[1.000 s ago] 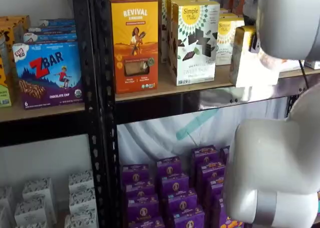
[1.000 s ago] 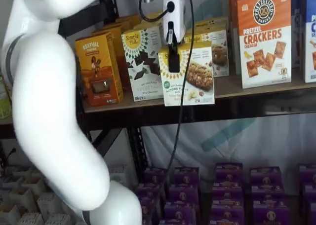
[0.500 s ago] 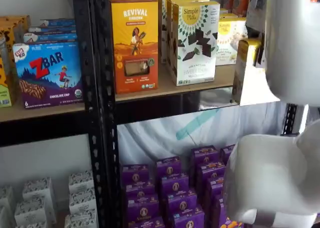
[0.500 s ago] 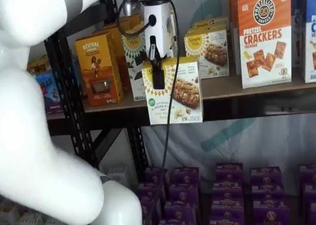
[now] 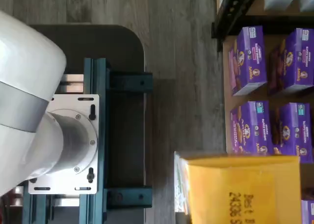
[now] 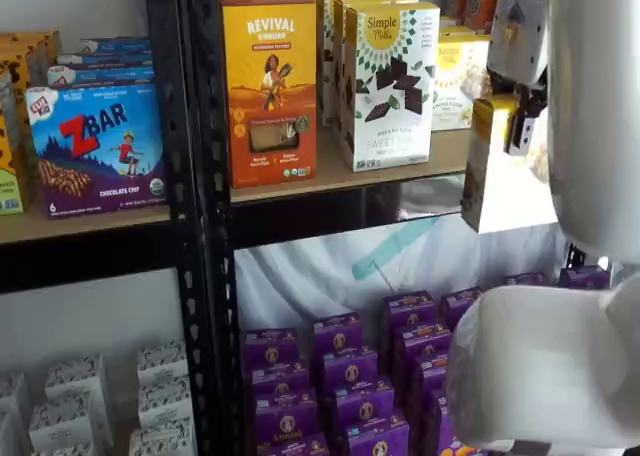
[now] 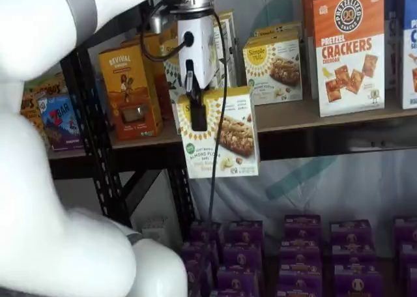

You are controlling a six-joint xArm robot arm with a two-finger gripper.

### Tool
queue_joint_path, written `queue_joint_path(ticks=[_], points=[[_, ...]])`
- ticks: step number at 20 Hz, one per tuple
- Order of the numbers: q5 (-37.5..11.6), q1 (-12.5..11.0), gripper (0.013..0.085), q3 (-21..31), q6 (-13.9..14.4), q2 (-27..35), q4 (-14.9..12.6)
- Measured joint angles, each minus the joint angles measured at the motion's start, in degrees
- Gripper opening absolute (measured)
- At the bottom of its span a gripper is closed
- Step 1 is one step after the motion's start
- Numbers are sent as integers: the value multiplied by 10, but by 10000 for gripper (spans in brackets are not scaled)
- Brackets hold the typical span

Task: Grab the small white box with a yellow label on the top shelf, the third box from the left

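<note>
My gripper (image 7: 198, 116) is shut on the small white box (image 7: 221, 133). It holds the box upright in the air, out in front of the top shelf (image 7: 326, 114) and clear of the board. One black finger (image 7: 197, 111) lies across the box's round yellow label. In a shelf view the box (image 6: 498, 181) shows side-on with its yellow panel, and the gripper (image 6: 517, 134) clamps it from above. In the wrist view the box's yellow panel (image 5: 243, 189) fills one corner.
On the top shelf (image 6: 330, 176) stand an orange Revival box (image 6: 268, 86), a taller white box with chocolate squares (image 6: 388, 81), another small white box (image 7: 273, 62) and a crackers box (image 7: 347, 49). Purple boxes (image 7: 293, 245) sit below. My white arm (image 7: 52, 180) fills the foreground.
The gripper has drawn the small white box further out from the top shelf and a little lower. The box has stayed upright in the fingers.
</note>
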Motion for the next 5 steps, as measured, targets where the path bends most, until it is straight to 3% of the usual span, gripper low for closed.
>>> queue_joint_path(ticks=[5], points=[[3,7,330,14,5,-12,-5]])
